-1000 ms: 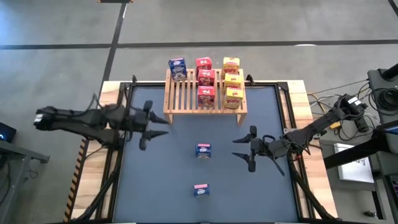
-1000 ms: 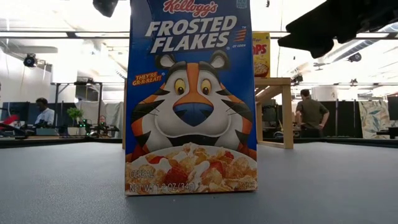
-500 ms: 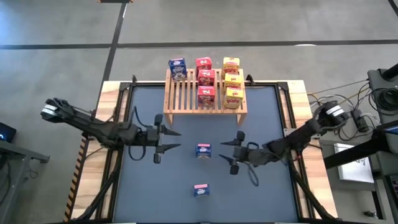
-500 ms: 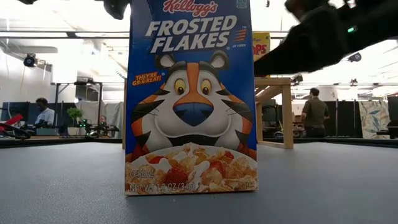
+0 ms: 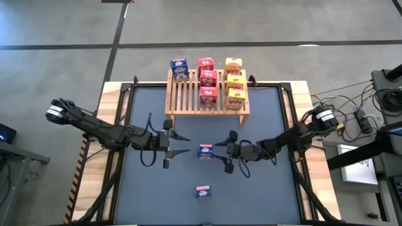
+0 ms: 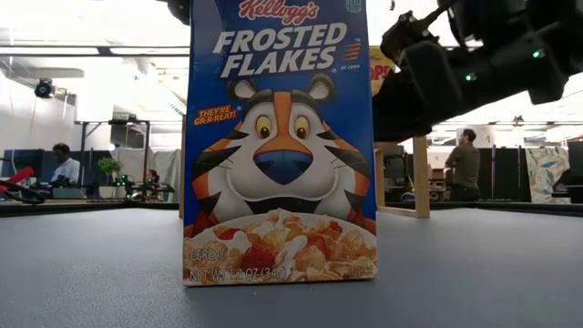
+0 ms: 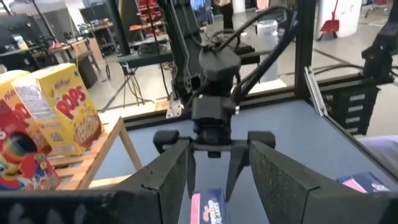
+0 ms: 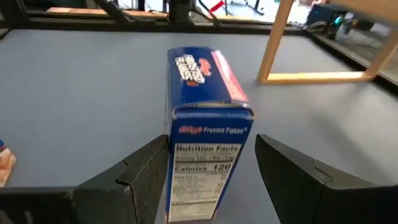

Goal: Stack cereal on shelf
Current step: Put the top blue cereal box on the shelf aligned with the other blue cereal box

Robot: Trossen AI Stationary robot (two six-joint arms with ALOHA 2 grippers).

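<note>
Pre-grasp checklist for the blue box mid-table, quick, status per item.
1. Blue box upright on the table mat: ok.
2. Right gripper open, fingers either side of the blue box: ok.
3. Right gripper contact with the box: cannot tell.
4. Left gripper open, pointed at the same box from the other side, close by: not ok, both grippers converge on one target.
5. Free slot on the shelf: ok, its left slats are bare beside the red boxes and yellow boxes.
6. Other blue box nearer the front edge, apart from both arms: ok.
</note>
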